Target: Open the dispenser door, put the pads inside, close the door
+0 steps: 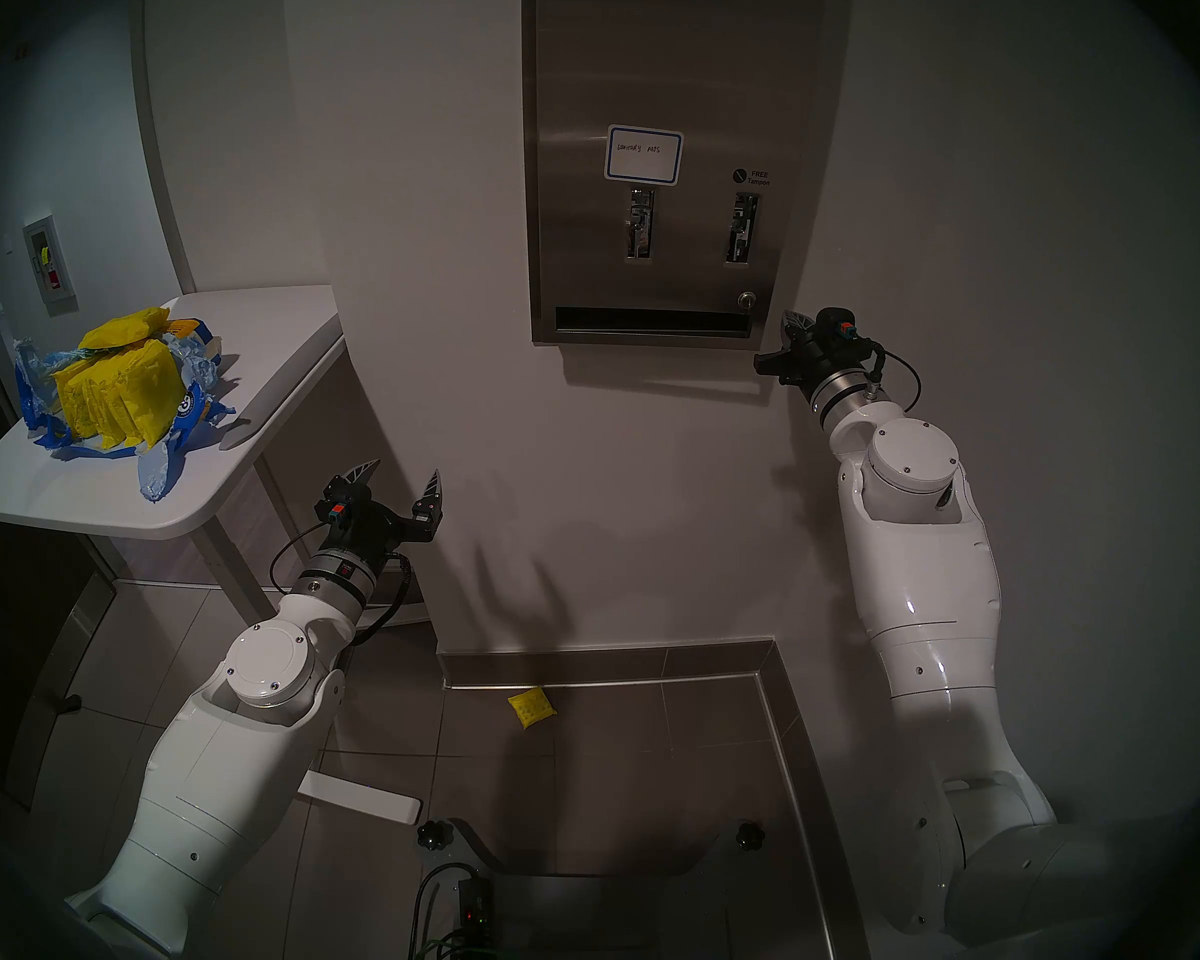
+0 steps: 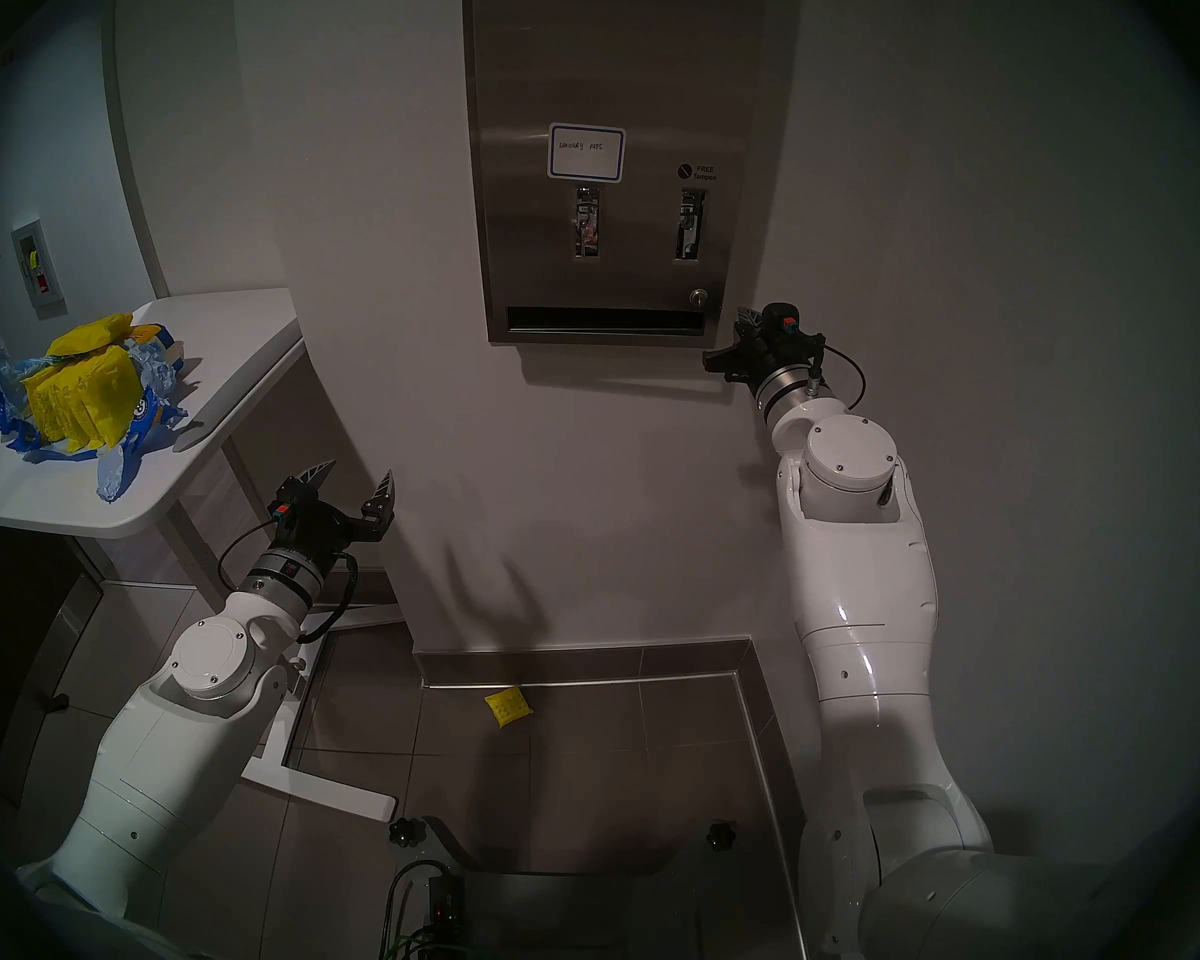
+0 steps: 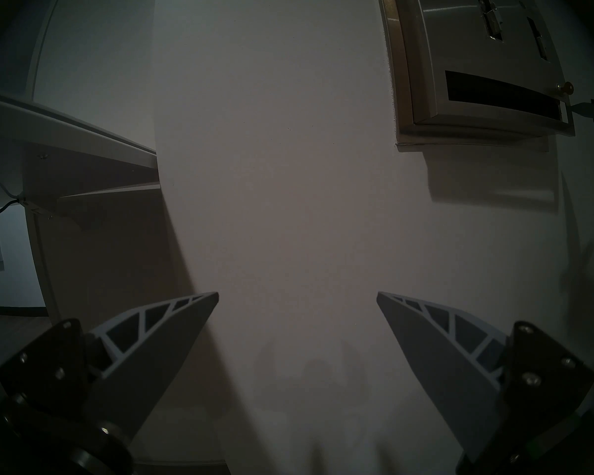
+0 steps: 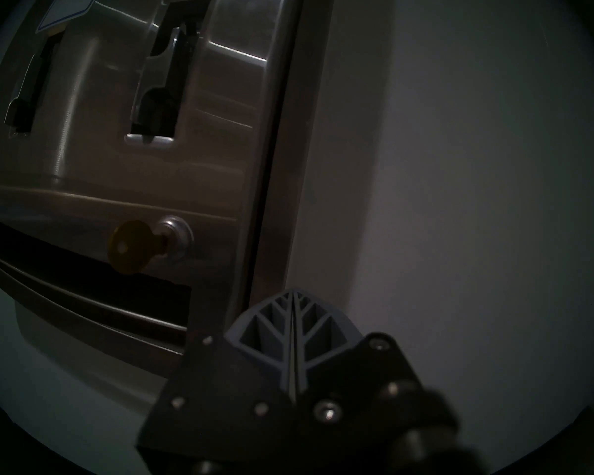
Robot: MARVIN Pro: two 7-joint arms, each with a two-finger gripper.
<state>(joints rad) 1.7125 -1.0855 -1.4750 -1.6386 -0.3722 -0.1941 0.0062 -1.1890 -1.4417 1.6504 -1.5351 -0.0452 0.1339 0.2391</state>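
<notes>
A pale wall (image 1: 652, 487) fills most of the head views, with grey floor tiles (image 1: 618, 764) below it. Set into the wall is the tall brushed-steel dispenser door (image 1: 659, 72), flush in its frame and closed. It carries a blue-bordered white handwritten label (image 1: 644, 156), two chrome levers in upright slots (image 1: 640, 223), a long dark bottom slot (image 1: 651, 320), and a small round lock with a brass-coloured key (image 4: 127, 246) standing in it.

At the left stands a white rounded counter (image 1: 258, 383). On it lies a torn blue plastic bag (image 1: 168, 446), and in the bag sits a stack of bright yellow crinkly-wrapped pads (image 1: 118, 397), standing on edge, with one more lying across the top. A single yellow pad (image 1: 531, 708) lies on the floor tiles near the foot of the wall, well apart from both arms.

The right arm reaches up beside the dispenser's lower right corner. The right pincer (image 1: 793, 325) has its ribbed grey fingers pressed together with nothing between them; in the right wrist view its tip lies just beside the door's right edge, below the lock; whether it touches cannot be told.

The left pincer (image 1: 405, 477) hovers lower, between the counter and the dispenser, facing the bare wall, its fingers spread wide and empty.
</notes>
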